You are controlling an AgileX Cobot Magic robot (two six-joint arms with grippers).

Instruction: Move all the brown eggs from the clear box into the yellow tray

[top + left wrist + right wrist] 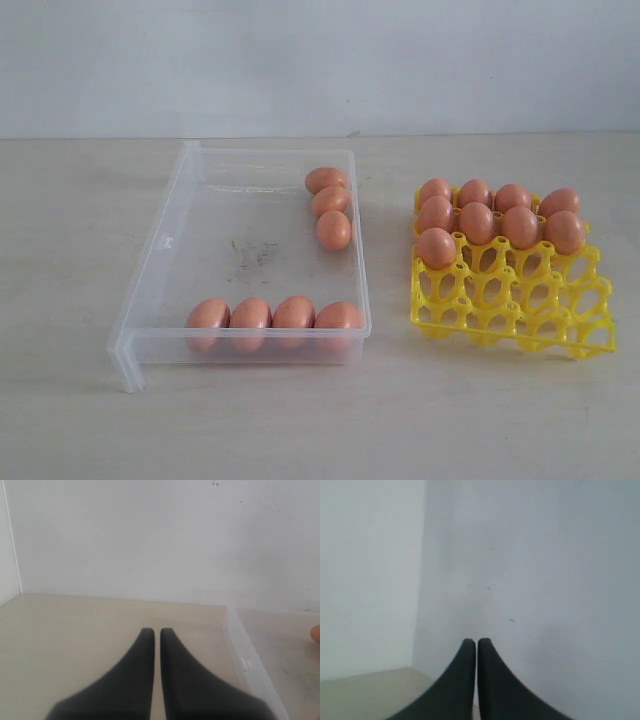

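The clear box [160, 250] lies left of centre on the table and holds several brown eggs: a row [272, 313] along its near wall and three [331, 203] lined up by its right wall. To its right, the yellow tray [520, 300] has several eggs [498, 213] in its far cups. Neither gripper shows in the exterior view. My left gripper [156, 631] is shut and empty, above the table beside the box's wall [245, 662]; an egg's edge [316, 633] peeks in. My right gripper [476, 642] is shut, empty, facing the wall.
A pale wooden table [80, 400] runs back to a white wall [320, 60]. The near cups of the tray [500, 310] hold nothing. Dark scuffs [252, 255] mark the box's bottom.
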